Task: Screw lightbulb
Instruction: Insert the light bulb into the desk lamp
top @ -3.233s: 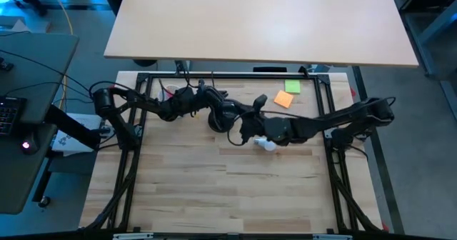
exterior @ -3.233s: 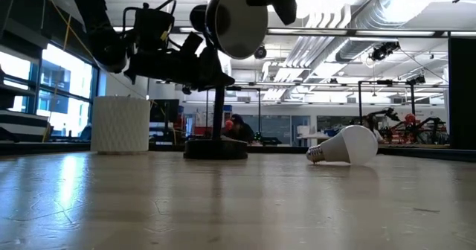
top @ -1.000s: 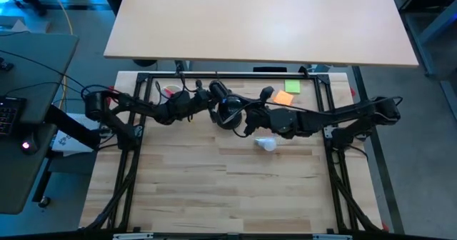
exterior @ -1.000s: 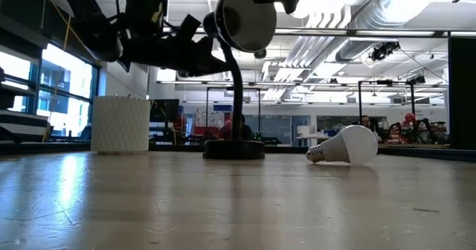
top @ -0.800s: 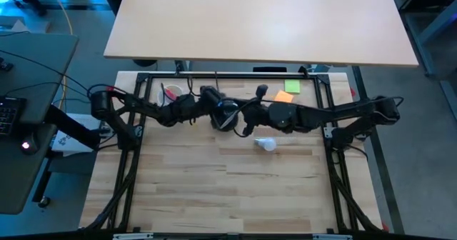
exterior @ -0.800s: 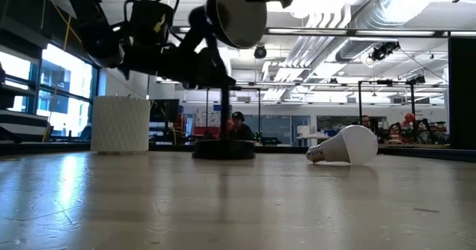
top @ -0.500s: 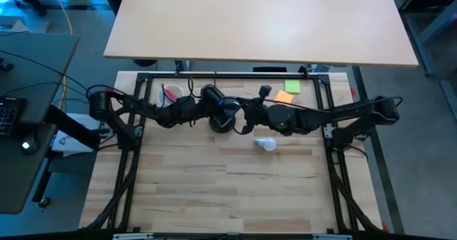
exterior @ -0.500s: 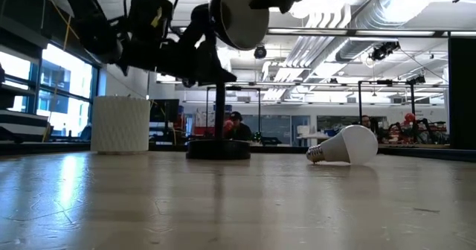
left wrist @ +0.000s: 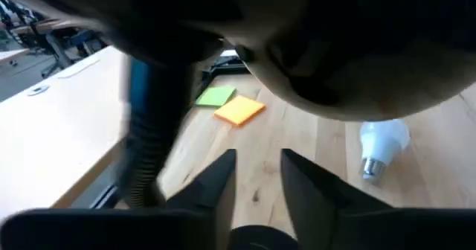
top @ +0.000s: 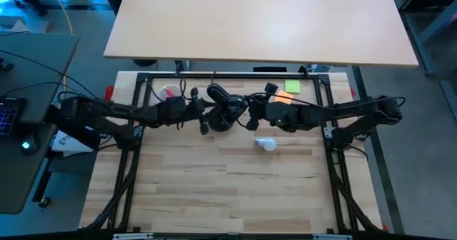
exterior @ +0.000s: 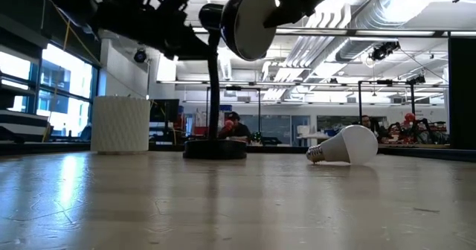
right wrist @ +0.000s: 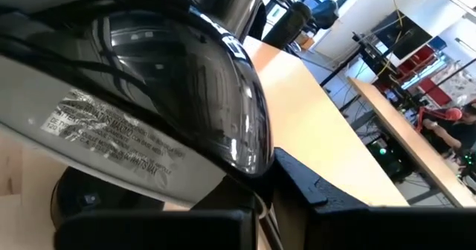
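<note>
A small white frosted pear-shaped lightbulb (top: 265, 144) with a short silvery screw base lies on its side on the pale wooden plank table (top: 235, 190), free of both arms; seen from above it rests a little toward three o'clock of the table's middle, and from the black desk lamp (top: 222, 110) with a round base, bent neck and bowl-shaped shade it lies toward four o'clock, near but apart. In the low view the bulb (exterior: 348, 146) points its screw base toward nine o'clock, at the lamp's round base (exterior: 215, 149). The right gripper (top: 251, 108) reaches in from three o'clock, its fingers pressed onto the rim of the lamp's shade (right wrist: 149, 123), which fills the right wrist view. The left gripper (top: 203, 116) comes in from nine o'clock, just beside the lamp's neck; in the left wrist view its two dark fingers (left wrist: 216, 181) stand slightly spread with nothing between them, the wood showing through the gap. Toward two o'clock from the lamp, near the table's far edge, lie a green sticky-note pad (top: 293, 87) and an orange sticky-note pad (top: 284, 98). Toward ten o'clock from the lamp stands a white ribbed cup (exterior: 120, 124), well apart from the bulb.
</note>
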